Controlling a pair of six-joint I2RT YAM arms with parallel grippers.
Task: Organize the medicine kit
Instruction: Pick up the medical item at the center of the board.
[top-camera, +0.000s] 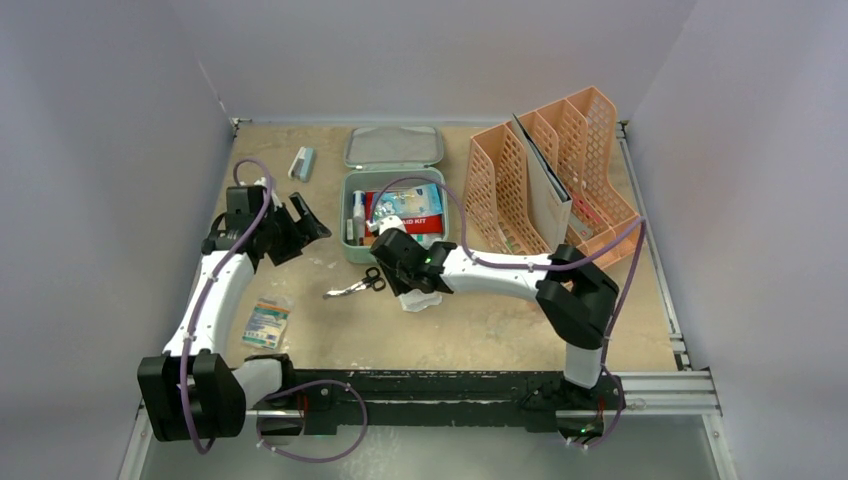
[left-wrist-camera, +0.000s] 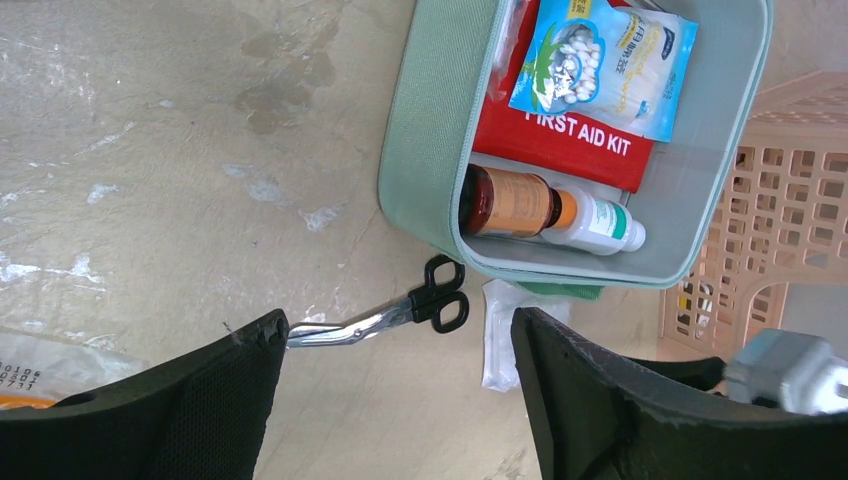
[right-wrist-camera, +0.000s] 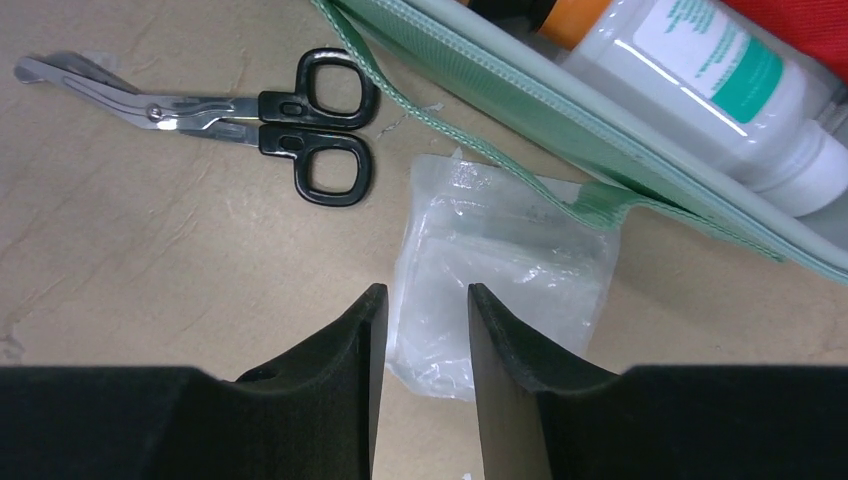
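The medicine kit (left-wrist-camera: 430, 140) stood open at the middle back of the table, and its lid (top-camera: 394, 146) lay flat just behind it. Inside were a red first aid pouch (left-wrist-camera: 570, 140), a bag of cotton swabs (left-wrist-camera: 600, 60) on top of it, a brown bottle (left-wrist-camera: 505, 200) and a white bottle (left-wrist-camera: 600, 222).

Some items were not yet packed. A clear plastic packet (right-wrist-camera: 510, 260) lay just beside the near wall of the kit, bandage scissors (right-wrist-camera: 200, 105) lay near it, and a small printed packet (top-camera: 266, 322) lay well apart by the left arm.

The step in hand seemed to be picking up the clear packet. The right gripper (right-wrist-camera: 425, 295) was low over its near edge with only a narrow gap between the fingers. I could not tell if they already pinched the plastic or only stood above it. The left gripper (left-wrist-camera: 400, 318) hung beside the kit with jaws wide apart and nothing in them.

For the next move, I think the right fingers need a firm hold on the thin, slippery film. Then the packet must be lifted over the kit wall and let go in the free space beside the bottles. The scissors lay near and should not be pushed.
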